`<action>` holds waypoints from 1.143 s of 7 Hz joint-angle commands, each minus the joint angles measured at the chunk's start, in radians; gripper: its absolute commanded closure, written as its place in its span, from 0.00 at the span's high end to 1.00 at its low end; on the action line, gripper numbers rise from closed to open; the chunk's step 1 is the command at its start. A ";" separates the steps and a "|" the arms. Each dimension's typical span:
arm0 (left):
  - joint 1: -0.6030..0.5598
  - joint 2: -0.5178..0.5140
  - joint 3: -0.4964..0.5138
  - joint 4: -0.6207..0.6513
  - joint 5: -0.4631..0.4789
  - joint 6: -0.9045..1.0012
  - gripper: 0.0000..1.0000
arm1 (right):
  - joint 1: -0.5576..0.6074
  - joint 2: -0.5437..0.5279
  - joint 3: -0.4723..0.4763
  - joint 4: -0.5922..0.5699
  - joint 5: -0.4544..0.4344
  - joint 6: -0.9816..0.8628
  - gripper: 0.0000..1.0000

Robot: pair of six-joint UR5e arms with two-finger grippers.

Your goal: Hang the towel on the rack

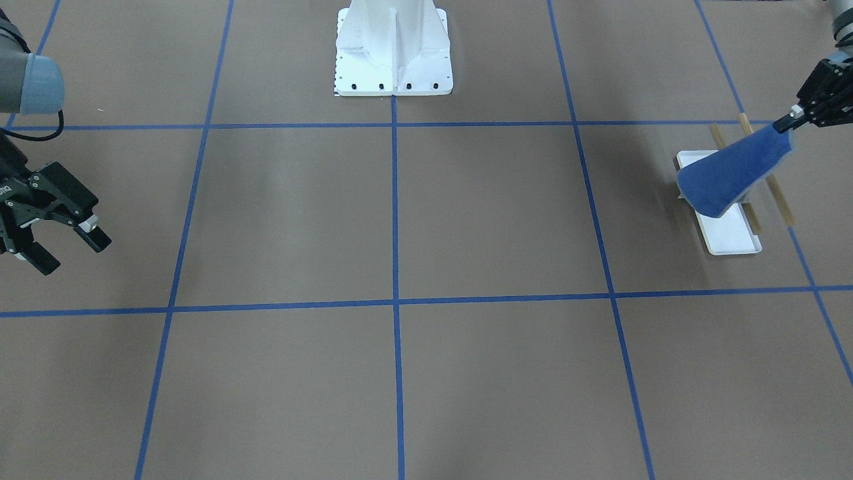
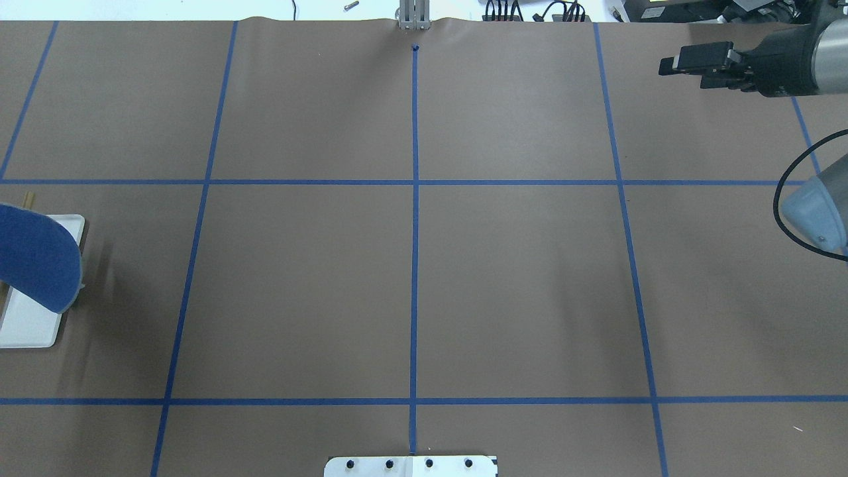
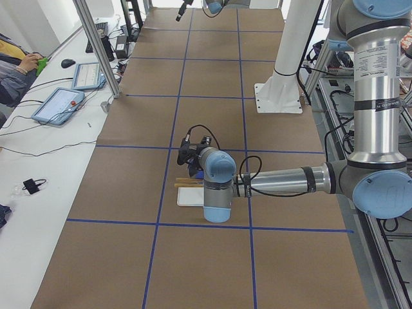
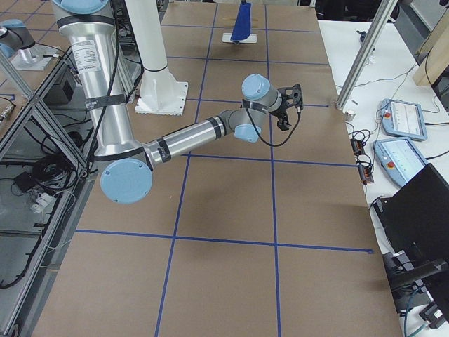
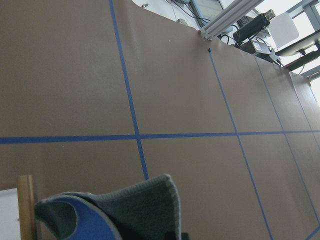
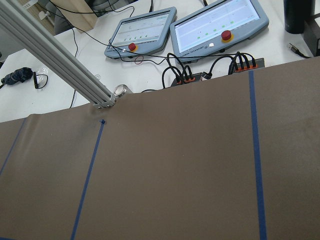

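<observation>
Pinched the towel (image 5: 130, 210), nearest the left wrist lens, by one upper corner in the left gripper (image 1: 788, 123). Found the jaws closed down to the thickness of the cloth, with nothing else between them. Noted the blue face outward, with grey underside and grey edging at the curled border. Hung the cloth down from that corner directly above the rack (image 1: 733, 233), over the tray base (image 2: 30, 324) and across the line of the dowel bars (image 1: 778, 197). Could not tell whether touching either bar. Located the right gripper (image 1: 73, 253) well apart from the rack, at the opposite end of the table (image 1: 400, 213), jaws spread wide and holding nothing. Located the pedestal (image 1: 393, 60) well apart from the rack, on the robot's side.

Judged the step in hand as draping, not yet completed. Recommended carrying the lower hem across one bar, square to its length, lowering to leave roughly equal lengths on either side, and releasing only after resting the weight on the bar. Advised against dragging sideways, given a light-looking rack, liable to slide or tip. Advised against releasing with most of the cloth on one side, as likely to slip off.

Counted: one towel, one rack, two dowel bars, one tray base, two grippers, one pedestal.
</observation>
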 commanded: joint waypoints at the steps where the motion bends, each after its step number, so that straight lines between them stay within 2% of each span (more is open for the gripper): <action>1: -0.064 0.076 0.023 -0.006 -0.061 0.004 0.00 | 0.014 0.001 -0.003 -0.009 0.019 -0.010 1.00; 2: -0.134 0.066 0.075 -0.002 -0.092 0.016 0.00 | 0.025 0.006 -0.002 -0.024 0.019 -0.010 1.00; 4: -0.150 0.057 0.184 0.008 -0.085 0.047 0.00 | 0.026 0.009 -0.002 -0.029 0.019 -0.010 1.00; 6: -0.171 0.038 0.216 0.077 -0.062 0.049 0.00 | 0.028 0.009 -0.003 -0.045 0.018 -0.012 1.00; 8: -0.182 0.023 0.256 0.093 -0.062 0.058 0.00 | 0.028 0.010 -0.003 -0.050 0.015 -0.016 1.00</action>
